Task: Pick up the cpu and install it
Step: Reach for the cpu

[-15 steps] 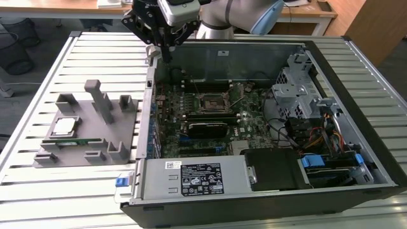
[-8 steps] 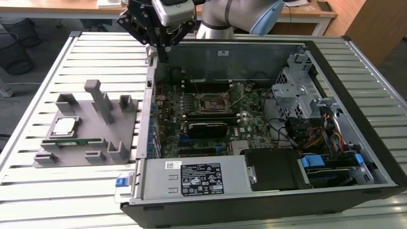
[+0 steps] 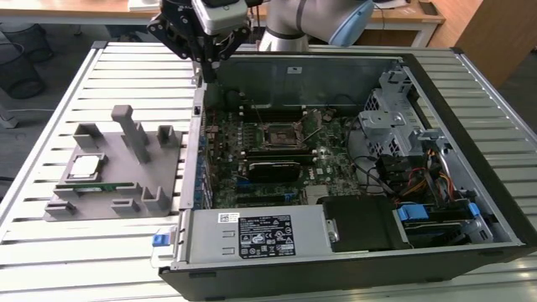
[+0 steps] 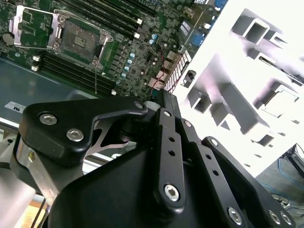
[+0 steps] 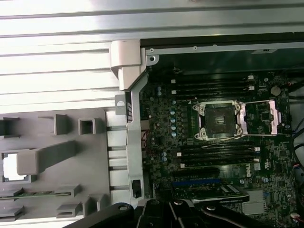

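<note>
- Desk (image 3: 126,63): slatted metal surface. It carries the open computer case (image 3: 336,70) and, on the exterior view's left, a grey parts holder (image 3: 59,207).
- Motherboard (image 3: 327,157): lies flat in the case, with the black socket (image 3: 283,135) near its middle.
- End effector (image 3: 207,74): clenched and grasping nothing. It hangs above the case's far corner, on the side of the case toward the holder, and well apart from the cpu.
- Cpu (image 3: 87,165): sits in a recess of the holder, just beside the green memory stick (image 3: 100,187), and is not touched.
- Step in hand: the pick-up, judged not yet begun. A grasp would call for released fingers squared to the chip's edges and clear of the holder's posts.
- View comparison: the exterior view gives the standoff between end effector and cpu. The first wrist view resolves the socket (image 5: 219,119) as bare, with its load plate (image 5: 259,116) folded aside. There the cpu (image 5: 10,166) is partly behind a post.
</note>
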Robot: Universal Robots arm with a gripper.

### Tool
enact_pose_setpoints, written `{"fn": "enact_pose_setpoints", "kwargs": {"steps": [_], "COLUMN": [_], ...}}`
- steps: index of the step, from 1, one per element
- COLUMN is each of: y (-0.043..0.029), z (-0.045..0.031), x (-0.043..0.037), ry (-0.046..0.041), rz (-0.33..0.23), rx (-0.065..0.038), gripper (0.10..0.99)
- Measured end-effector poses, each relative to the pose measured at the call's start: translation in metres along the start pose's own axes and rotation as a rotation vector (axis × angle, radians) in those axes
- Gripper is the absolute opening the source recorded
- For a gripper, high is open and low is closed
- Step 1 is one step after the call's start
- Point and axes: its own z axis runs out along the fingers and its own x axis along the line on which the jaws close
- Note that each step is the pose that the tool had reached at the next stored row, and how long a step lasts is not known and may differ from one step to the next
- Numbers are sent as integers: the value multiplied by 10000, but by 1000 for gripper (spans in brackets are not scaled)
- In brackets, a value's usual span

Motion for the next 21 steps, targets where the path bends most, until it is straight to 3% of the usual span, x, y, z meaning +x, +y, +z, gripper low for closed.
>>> {"fn": "enact_pose_setpoints", "kwargs": {"steps": [21], "y": [-20], "z": [5], "x": [257], "ry": [4], "rz": [0], "rx": [0], "gripper": [106]}}
